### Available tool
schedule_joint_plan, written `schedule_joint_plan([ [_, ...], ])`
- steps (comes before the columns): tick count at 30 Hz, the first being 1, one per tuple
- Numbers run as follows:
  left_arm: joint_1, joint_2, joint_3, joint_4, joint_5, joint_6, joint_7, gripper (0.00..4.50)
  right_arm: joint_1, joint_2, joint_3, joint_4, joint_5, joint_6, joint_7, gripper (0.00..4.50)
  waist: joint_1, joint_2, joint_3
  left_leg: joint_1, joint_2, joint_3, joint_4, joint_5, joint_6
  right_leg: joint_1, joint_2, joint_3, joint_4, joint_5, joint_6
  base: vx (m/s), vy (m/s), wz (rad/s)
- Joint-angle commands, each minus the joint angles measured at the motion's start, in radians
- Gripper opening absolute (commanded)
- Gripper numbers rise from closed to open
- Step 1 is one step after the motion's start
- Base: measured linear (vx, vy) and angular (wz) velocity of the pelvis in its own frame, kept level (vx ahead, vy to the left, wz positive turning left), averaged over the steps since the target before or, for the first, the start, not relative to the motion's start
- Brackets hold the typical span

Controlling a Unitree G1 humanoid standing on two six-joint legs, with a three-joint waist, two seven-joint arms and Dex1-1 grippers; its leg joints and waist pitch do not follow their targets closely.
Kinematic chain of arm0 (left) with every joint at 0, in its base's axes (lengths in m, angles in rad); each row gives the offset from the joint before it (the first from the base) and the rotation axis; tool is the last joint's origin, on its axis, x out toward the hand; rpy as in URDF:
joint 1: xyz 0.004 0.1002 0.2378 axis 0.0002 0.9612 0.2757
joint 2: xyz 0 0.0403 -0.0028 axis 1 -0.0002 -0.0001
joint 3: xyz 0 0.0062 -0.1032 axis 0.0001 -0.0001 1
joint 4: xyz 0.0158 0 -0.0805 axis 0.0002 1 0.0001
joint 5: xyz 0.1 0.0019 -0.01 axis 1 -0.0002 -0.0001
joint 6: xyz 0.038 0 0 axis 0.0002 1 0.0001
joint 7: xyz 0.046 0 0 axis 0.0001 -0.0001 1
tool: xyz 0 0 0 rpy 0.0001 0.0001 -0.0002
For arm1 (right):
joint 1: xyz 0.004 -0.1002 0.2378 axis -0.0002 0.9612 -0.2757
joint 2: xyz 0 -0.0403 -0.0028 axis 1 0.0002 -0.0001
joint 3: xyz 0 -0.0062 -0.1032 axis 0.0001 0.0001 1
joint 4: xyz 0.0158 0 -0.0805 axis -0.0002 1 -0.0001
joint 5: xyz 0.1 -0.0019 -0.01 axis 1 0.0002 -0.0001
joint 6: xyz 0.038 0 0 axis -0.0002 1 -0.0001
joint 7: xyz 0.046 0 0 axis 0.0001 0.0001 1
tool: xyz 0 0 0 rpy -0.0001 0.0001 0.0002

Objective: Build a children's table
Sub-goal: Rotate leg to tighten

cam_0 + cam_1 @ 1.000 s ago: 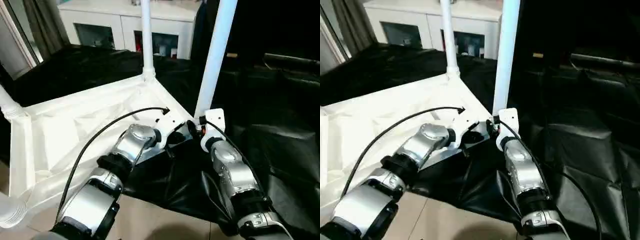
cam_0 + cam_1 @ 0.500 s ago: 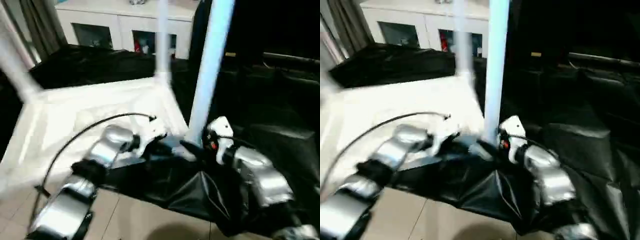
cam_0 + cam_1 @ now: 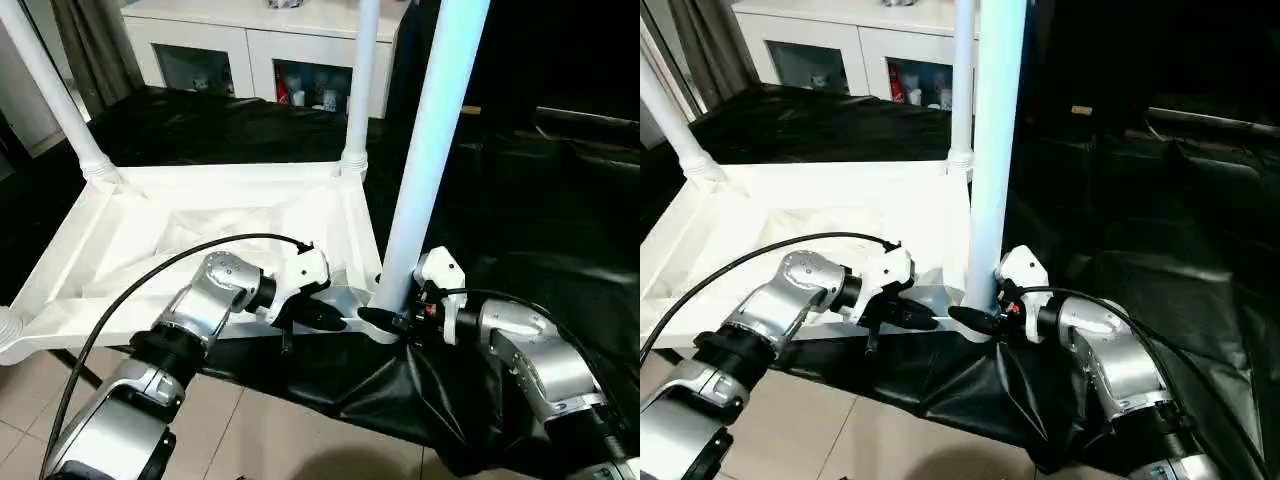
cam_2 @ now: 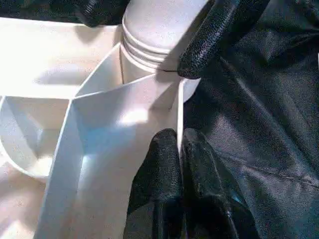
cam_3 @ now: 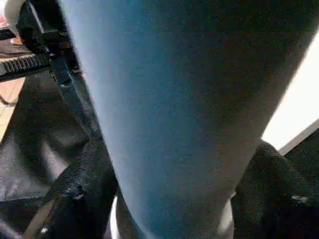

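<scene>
While the table (image 3: 230, 225) lies upside down on the black-draped table's (image 3: 560, 200) near edge, the left gripper (image 3: 322, 318) pinches its rim and the right gripper (image 3: 385, 322) straddles the near corner leg (image 3: 425, 170)

Four upright legs (image 3: 428, 150) ring the upturned children's table (image 3: 200, 235), blocking passage at its corners. Between them the ribbed underside lies open from above. The black-draped counter (image 3: 560, 200) to the right offers free room; a white cabinet (image 3: 260, 50) closes the far side.
</scene>
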Motion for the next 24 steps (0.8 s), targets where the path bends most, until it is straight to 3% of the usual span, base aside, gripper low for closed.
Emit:
schedule_joint_plan([
  [1,0.009,-0.004,-0.01,-0.024,-0.013,0.003,-0.025,0.0,0.009,-0.013,0.006,-0.005,-0.01,0.006,-0.003,2.96,-0.001,-0.009,-0.062,-0.004,0.022,-0.002,-0.069,-0.156,0.081,0.061,-0.064,0.051,-0.073,-0.24,-0.204,0.0,0.0,0.0],
  [6,0.014,0.001,-0.006,-0.035,-0.014,0.016,-0.017,0.0,0.011,-0.007,0.0,-0.003,-0.001,0.011,0.0,2.66,-0.001,-0.015,-0.061,-0.004,0.021,-0.002,-0.069,-0.156,0.081,0.06,-0.065,0.05,-0.076,-0.266,-0.193,0.0,0.0,0.0],
  [8,0.012,-0.008,0.002,-0.031,-0.009,0.029,0.019,0.0,0.015,0.008,-0.013,0.002,0.001,0.018,-0.029,2.59,-0.001,-0.012,-0.061,-0.005,0.022,-0.002,-0.069,-0.151,0.082,0.059,-0.066,0.051,-0.075,-0.264,-0.193,0.0,0.0,0.0],
  [10,-0.009,-0.038,0.022,0.009,0.007,0.037,0.109,0.0,0.017,0.043,-0.036,0.02,-0.006,0.02,-0.107,2.47,-0.002,-0.013,-0.06,-0.004,0.022,-0.002,-0.069,-0.153,0.078,0.057,-0.065,0.051,-0.076,-0.274,-0.191,0.0,0.0,0.0],
  [15,-0.087,-0.118,0.069,0.138,0.041,0.057,0.356,0.0,0.008,0.158,-0.106,0.078,-0.032,0.05,-0.368,2.18,-0.004,-0.015,-0.057,0.004,0.013,0.0,-0.07,-0.179,0.043,0.051,-0.062,0.048,-0.092,-0.382,-0.145,0.0,0.0,0.0],
  [20,-0.144,-0.179,0.094,0.219,0.054,0.086,0.522,0.0,-0.01,0.25,-0.146,0.123,-0.066,0.074,-0.583,2.04,-0.005,-0.014,-0.057,-0.003,0.01,-0.001,-0.071,-0.166,0.049,0.053,-0.061,0.047,-0.093,-0.363,-0.134,0.0,0.0,0.0],
  [21,-0.17,-0.215,0.098,0.26,0.063,0.089,0.601,0.0,-0.027,0.31,-0.155,0.143,-0.091,0.08,-0.695,2.04,-0.005,-0.006,-0.059,0.0,0.011,-0.003,-0.071,-0.167,0.039,0.051,-0.063,0.047,-0.093,-0.366,-0.135,0.0,0.0,0.0],
  [24,-0.193,-0.257,0.095,0.304,0.071,0.068,0.641,0.0,-0.052,0.379,-0.135,0.158,-0.115,0.05,-0.749,2.04,-0.006,-0.009,-0.059,0.0,0.01,-0.004,-0.073,-0.166,0.038,0.053,-0.062,0.047,-0.092,-0.337,-0.141,0.0,0.0,0.0],
])
